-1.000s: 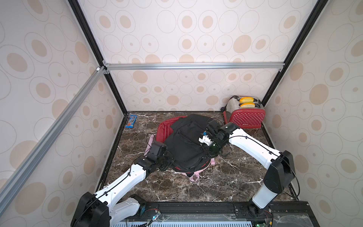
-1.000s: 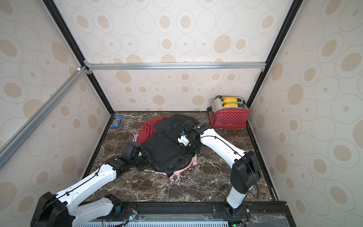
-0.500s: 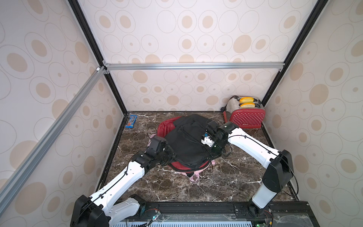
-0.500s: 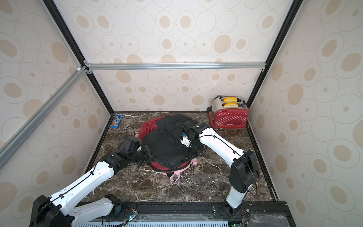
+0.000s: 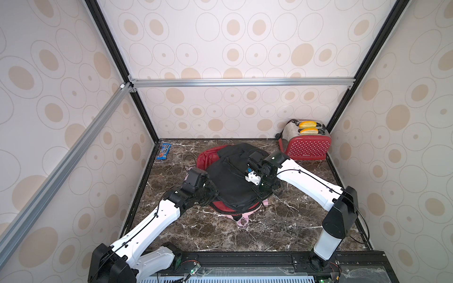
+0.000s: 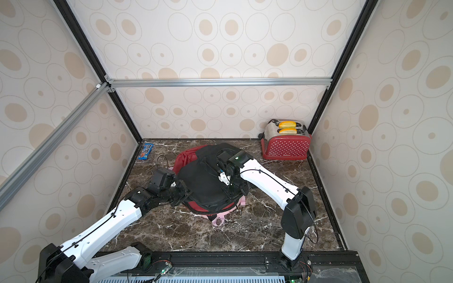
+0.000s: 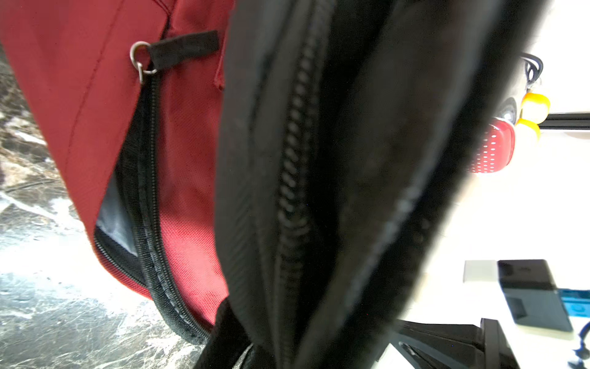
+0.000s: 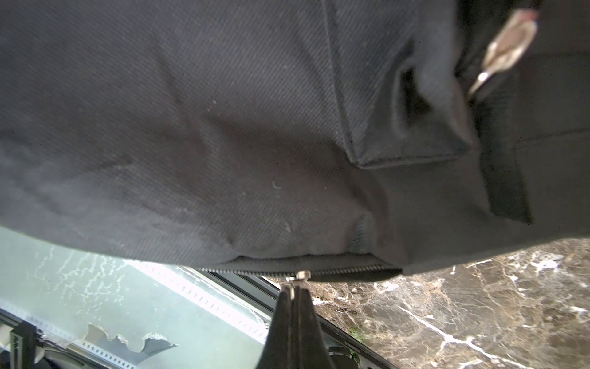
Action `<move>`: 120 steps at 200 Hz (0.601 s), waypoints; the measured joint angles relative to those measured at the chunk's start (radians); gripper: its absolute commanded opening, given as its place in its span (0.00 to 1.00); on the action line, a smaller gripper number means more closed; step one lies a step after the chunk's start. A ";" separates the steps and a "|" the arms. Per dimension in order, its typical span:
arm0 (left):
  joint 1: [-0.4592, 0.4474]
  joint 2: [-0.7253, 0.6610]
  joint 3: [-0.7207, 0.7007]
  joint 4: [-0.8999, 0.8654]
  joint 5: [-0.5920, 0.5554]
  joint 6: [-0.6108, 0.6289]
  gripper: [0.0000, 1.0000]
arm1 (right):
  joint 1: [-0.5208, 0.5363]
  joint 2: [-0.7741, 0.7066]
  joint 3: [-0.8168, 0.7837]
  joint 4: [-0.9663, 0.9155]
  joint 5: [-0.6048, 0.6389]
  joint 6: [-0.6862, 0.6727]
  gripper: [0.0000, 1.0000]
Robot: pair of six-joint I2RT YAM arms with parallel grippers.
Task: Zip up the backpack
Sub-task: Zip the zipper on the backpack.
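Note:
A red and black backpack [image 5: 230, 181] [image 6: 203, 181] lies in the middle of the marble table. My left gripper [image 5: 210, 193] [image 6: 182, 193] sits at its left edge, shut on a fold of the black fabric [image 7: 287, 191], which fills the left wrist view and hides the fingers. Beside that fold the red part shows a partly open zipper [image 7: 150, 198] and its black-tabbed pull [image 7: 178, 51]. My right gripper [image 5: 263, 193] [image 8: 295, 287] is at the backpack's right front edge, shut on a small metal zipper pull [image 8: 300, 275] on the black zipper [image 8: 344, 271].
A red toaster [image 5: 306, 144] holding yellow pieces stands at the back right corner. A blue candy packet [image 5: 164, 152] lies at the back left. A pink strap loop [image 5: 241, 220] sticks out from under the backpack's front. Patterned walls enclose three sides.
My left arm has moved toward the back along the backpack's left side, drawing the black fabric with it and baring more red at the front. The right gripper has moved left and a little toward the front.

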 measured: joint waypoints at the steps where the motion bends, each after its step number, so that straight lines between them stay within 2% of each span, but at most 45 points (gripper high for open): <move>1: 0.000 0.000 0.000 0.000 0.000 0.000 0.00 | 0.001 0.000 0.001 -0.001 0.001 0.000 0.00; 29: 0.000 0.000 0.000 -0.004 0.000 0.001 0.00 | 0.017 0.008 0.025 -0.017 0.002 0.001 0.00; 64: 0.000 0.000 0.000 -0.004 0.000 0.001 0.00 | 0.025 0.014 0.043 -0.011 -0.065 0.014 0.00; 120: 0.000 0.000 0.000 -0.003 -0.005 0.001 0.00 | 0.064 0.097 0.149 -0.045 -0.116 0.025 0.00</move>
